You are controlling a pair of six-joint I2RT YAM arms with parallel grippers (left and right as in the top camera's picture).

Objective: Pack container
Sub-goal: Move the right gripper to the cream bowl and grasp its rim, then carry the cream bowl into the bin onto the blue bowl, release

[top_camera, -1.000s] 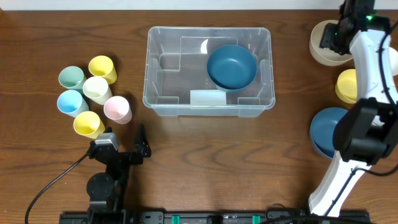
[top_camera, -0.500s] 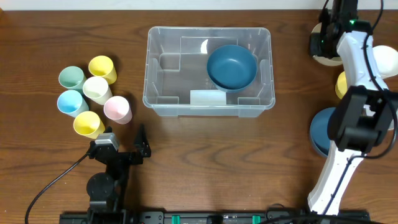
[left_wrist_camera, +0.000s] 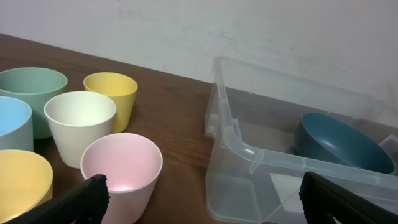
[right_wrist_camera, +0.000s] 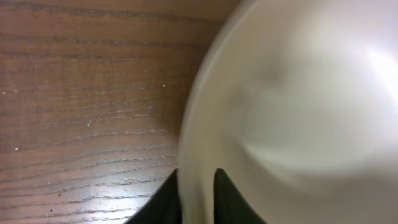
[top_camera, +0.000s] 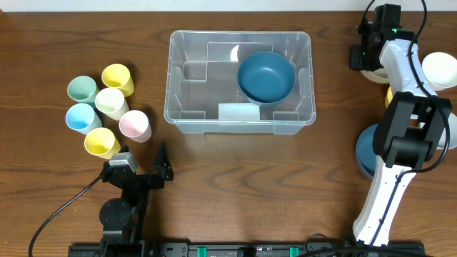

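The container [top_camera: 170,86] is a clear plastic bin at the table's far middle, with a dark blue bowl [top_camera: 265,75] inside at its right; both show in the left wrist view, the bin [left_wrist_camera: 249,152] and the bowl [left_wrist_camera: 339,143]. My right gripper [top_camera: 359,56] is at the far right, shut on the left rim of a cream bowl [top_camera: 371,70]. In the right wrist view its fingers [right_wrist_camera: 198,180] pinch the bowl's [right_wrist_camera: 298,112] wall. My left gripper [top_camera: 161,171] is open and empty, raised at the front left, and its fingertips [left_wrist_camera: 208,199] frame the pink cup.
Several cups stand left of the bin: green [top_camera: 82,89], yellow [top_camera: 118,77], cream [top_camera: 111,101], light blue [top_camera: 81,118], pink [top_camera: 134,125], yellow [top_camera: 101,143]. On the right are a white bowl [top_camera: 440,70], a yellow bowl [top_camera: 391,96] and a blue bowl [top_camera: 366,150].
My right gripper has moved left across the cream bowl to its left rim. The left arm, the bin and the cups have not moved.
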